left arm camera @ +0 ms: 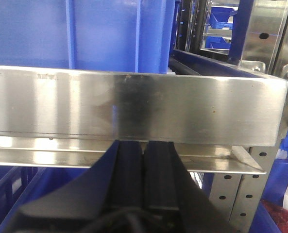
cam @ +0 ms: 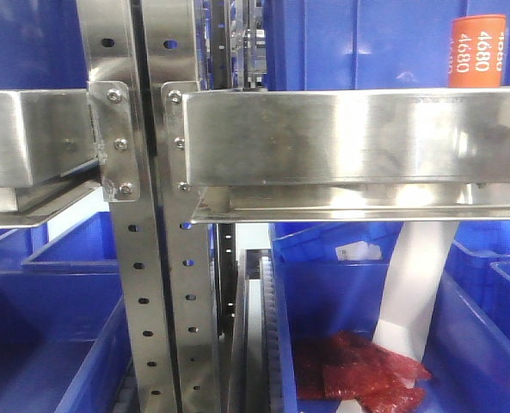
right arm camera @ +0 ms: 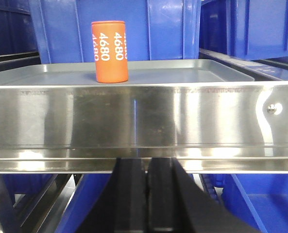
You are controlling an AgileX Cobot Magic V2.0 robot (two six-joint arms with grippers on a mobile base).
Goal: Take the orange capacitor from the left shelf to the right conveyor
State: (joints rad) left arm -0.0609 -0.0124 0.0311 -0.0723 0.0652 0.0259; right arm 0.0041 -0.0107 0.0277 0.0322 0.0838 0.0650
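The orange capacitor (right arm camera: 110,51) stands upright in a shallow silver tray (right arm camera: 192,74) on the steel shelf (right arm camera: 144,119), left of centre in the right wrist view. Its top also shows above the shelf rail at the upper right of the front view, orange capacitor (cam: 476,50). My right gripper (right arm camera: 146,162) is shut and empty, just below the rail and in front of it. My left gripper (left arm camera: 144,144) is shut too, with nothing in it, under another rail of the shelf (left arm camera: 134,104). The conveyor is out of view.
Blue bins (right arm camera: 134,29) stand behind the tray and on the lower level (cam: 48,344). Red crinkly packets (cam: 362,374) lie in a lower bin under a white strip (cam: 414,292). Perforated uprights (cam: 147,258) divide the shelf bays.
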